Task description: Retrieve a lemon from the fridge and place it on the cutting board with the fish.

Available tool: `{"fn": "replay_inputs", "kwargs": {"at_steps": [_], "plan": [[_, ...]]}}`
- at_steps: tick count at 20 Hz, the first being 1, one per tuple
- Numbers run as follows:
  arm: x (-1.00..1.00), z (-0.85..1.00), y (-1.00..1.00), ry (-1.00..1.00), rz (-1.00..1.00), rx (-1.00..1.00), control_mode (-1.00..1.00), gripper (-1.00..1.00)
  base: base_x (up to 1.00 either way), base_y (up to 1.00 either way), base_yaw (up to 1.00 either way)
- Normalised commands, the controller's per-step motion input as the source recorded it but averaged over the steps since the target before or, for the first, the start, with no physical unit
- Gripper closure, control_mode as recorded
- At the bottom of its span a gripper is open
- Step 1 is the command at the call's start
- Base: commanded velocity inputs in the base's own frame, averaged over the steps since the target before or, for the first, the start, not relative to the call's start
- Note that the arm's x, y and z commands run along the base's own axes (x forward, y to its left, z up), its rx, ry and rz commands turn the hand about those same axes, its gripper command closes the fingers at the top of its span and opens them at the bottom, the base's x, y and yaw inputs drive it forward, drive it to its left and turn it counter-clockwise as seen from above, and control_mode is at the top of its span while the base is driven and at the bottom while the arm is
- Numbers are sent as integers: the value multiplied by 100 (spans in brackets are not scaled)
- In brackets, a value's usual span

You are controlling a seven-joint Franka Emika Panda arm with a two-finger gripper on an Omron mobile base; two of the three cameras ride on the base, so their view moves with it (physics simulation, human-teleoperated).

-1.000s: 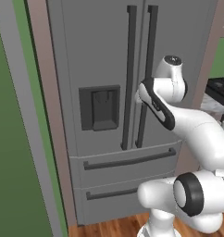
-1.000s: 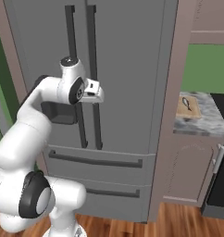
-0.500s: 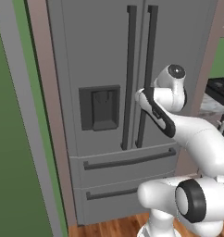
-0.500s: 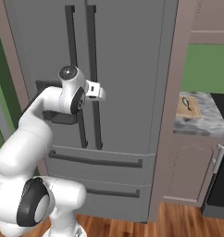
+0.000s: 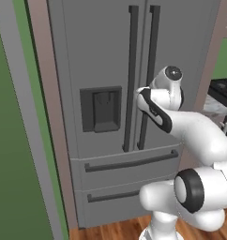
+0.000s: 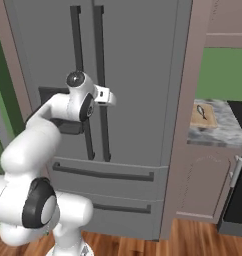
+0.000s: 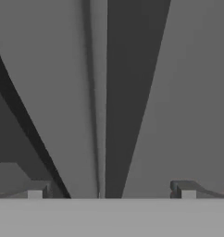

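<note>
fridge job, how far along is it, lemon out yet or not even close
Not close. Done: nothing visible; both doors of the fridge are shut. In hand: the open gripper is at the right door's handle, fingers either side of it, not closed. Left: pull the door open, find and take the lemon, carry it to the cutting board on the counter, where a small dark item lies.

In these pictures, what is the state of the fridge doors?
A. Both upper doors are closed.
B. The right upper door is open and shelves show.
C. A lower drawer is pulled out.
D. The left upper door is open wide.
A. Both upper doors of the fridge sit flush, their dark handles side by side, and the open gripper faces the right-hand handle and holds nothing.
</note>
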Motion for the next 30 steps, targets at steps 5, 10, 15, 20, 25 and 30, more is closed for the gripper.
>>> {"fn": "replay_inputs", "kwargs": {"at_steps": [5, 10, 15, 20, 25, 30], "plan": [[25, 0, 0, -6, -4, 0, -100, -100, 0, 0, 0], [26, 0, -8, -12, -1, 0, -100, -100, 0, 0, 0], [41, 0, -18, -2, 0, 0, -100, -100, 0, 0, 0], [34, 0, -2, 0, 0, 0, -100, -100, 0, 0, 0], [38, 0, 0, -3, 0, 0, -100, -100, 0, 0, 0], [45, 0, 4, -8, 0, 0, -100, 100, 0, 0, 0]]}}
